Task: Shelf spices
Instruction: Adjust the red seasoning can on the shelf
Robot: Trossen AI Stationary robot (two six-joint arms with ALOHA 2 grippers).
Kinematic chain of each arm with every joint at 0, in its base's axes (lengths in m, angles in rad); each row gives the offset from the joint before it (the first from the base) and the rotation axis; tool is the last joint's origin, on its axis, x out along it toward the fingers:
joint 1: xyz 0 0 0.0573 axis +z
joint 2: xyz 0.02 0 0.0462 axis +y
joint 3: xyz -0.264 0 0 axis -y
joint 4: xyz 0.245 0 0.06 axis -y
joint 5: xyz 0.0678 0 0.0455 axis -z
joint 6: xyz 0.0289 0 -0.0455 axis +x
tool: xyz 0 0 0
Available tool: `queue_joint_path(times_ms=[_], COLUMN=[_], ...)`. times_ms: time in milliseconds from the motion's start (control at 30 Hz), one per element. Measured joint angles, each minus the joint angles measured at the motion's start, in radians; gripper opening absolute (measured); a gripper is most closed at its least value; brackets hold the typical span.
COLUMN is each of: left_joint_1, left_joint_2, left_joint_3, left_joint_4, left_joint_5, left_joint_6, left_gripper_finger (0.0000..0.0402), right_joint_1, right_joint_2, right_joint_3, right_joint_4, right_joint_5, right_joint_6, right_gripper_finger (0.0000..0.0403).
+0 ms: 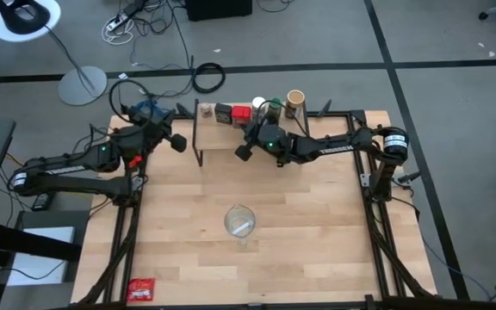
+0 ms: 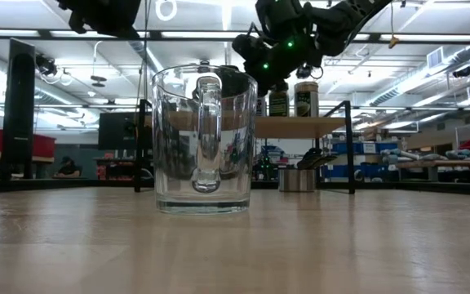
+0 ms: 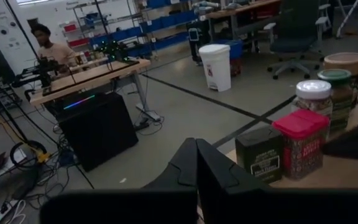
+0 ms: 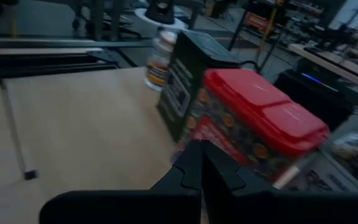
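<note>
Six spices (image 1: 250, 110) stood in one row on the single shelf (image 1: 218, 136), one glass mug (image 1: 239, 221) sat mid-table, and both the left gripper (image 1: 177, 142) and the right gripper (image 1: 244, 150) were closed together, empty.

High view: overhead, straight down on the whole table (image 1: 317, 215), shelf (image 1: 231, 133) at 12 o'clock. Low view: tabletop level, facing across toward the shelf (image 2: 300, 126), very near the glass mug (image 2: 204, 139), which is also centre-table from above (image 1: 239, 220). Left wrist view: from beside the shelf's end, facing along the tins into the room. Right wrist view: close on the red tin (image 4: 253, 124), shared with the left wrist view (image 3: 302, 142).
</note>
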Motion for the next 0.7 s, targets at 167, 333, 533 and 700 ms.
queue_joint_path(times_ms=[167, 333, 533, 700], left_joint_1=[0.000, 0.000, 0.000, 0.000], left_joint_2=[0.000, 0.000, 0.000, 0.000], left_joint_3=[0.000, 0.000, 0.000, 0.000], left_joint_4=[-0.017, -0.035, -0.053, -0.055], left_joint_5=[0.011, 0.026, 0.026, 0.026], left_joint_6=[-0.022, -0.041, -0.053, -0.055], left_gripper_finger=[0.0001, 0.0001, 0.0001, 0.0001], right_joint_1=[-0.007, -0.020, -0.035, -0.045], right_joint_2=[0.000, 0.000, 0.000, 0.000], right_joint_3=[0.000, 0.000, 0.000, 0.000], right_joint_4=[0.000, 0.000, 0.001, 0.016], right_joint_5=[0.029, 0.028, 0.010, -0.007], right_joint_6=[0.000, 0.000, 0.000, 0.000], right_gripper_finger=[0.0000, 0.0000, 0.0000, 0.0000])
